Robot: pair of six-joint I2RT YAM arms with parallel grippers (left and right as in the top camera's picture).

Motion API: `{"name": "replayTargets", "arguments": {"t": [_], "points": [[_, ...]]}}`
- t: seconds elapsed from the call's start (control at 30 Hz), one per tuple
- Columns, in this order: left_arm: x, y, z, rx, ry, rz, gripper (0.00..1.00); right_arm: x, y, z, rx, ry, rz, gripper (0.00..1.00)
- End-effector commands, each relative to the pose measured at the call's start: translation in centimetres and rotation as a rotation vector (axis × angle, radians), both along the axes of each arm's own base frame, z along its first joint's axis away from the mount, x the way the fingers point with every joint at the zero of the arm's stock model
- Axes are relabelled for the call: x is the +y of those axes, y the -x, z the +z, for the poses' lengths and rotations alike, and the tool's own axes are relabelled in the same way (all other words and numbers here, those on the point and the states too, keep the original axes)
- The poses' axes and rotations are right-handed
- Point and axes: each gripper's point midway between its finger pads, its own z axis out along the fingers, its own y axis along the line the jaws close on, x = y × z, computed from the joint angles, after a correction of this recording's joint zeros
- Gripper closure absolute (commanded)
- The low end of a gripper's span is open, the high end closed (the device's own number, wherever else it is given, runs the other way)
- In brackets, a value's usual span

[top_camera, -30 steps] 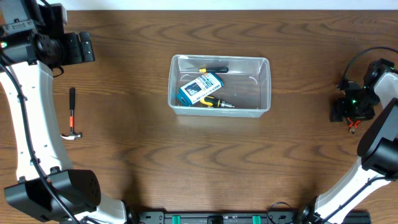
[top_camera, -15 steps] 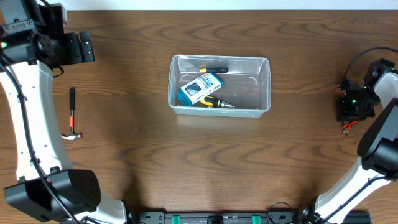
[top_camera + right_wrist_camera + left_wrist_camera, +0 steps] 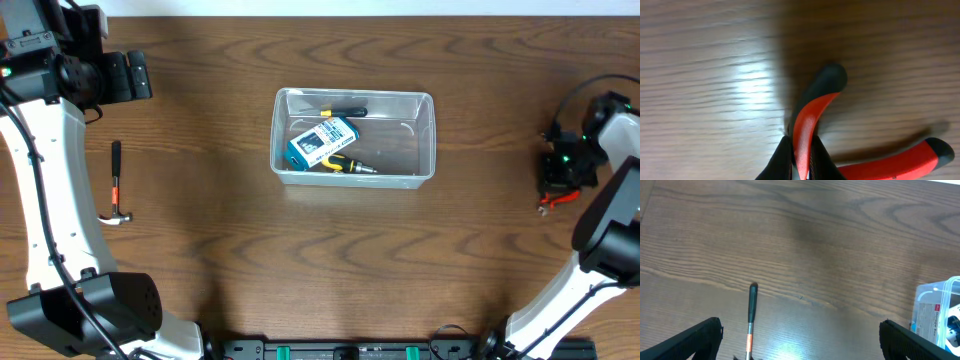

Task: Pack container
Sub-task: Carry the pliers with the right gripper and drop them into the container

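At the counter's [image 3: 330,260] right edge, the right pincer [image 3: 799,161] grips one red handle of the pliers [image 3: 812,116], which have shifted leftward: likely ready for carrying to the container [image 3: 429,140], mid-counter. The left pincer [image 3: 800,330] hangs spread wide.

Dark brown wood-grain table [image 3: 300,260], pale strip along far edge, soft glare on the wood

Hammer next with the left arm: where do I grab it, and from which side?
Take the hammer by its thin straight handle near the orange band, from straight above. It lies flat on the table, head at the near end, so the open left gripper closes across the handle.
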Motion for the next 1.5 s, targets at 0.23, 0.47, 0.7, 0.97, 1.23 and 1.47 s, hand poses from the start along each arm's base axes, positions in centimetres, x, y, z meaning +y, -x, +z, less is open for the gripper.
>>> {"name": "replayTargets", "arguments": {"t": [0.23, 0.47, 0.7, 0.97, 1.23, 1.47], "points": [[-0.2, 0.0, -0.4, 0.009, 0.017, 0.006, 0.02, 15.5, -10.2, 20.0, -0.499, 0.092, 0.527, 0.99], [-0.2, 0.0, -0.4, 0.009, 0.017, 0.006, 0.02, 28.3, -8.8, 18.7, -0.503, 0.058, 1.01, 0.99], [-0.2, 0.0, -0.4, 0.009, 0.017, 0.006, 0.02, 30.2, -8.1, 11.5, -0.328, 0.002, 1.003, 0.99], [-0.2, 0.0, -0.5, 0.01, 0.017, 0.006, 0.02, 29.4, -7.8, 4.2, -0.144, -0.031, 0.955, 0.99], [-0.2, 0.0, -0.4, 0.009, 0.017, 0.006, 0.02, 29.3, -7.4, 2.4, -0.096, -0.037, 0.935, 0.57], [-0.2, 0.0, -0.5, 0.01, 0.017, 0.006, 0.02, 29.1, -7.3, 2.8, -0.093, -0.033, 0.935, 0.3]]}}
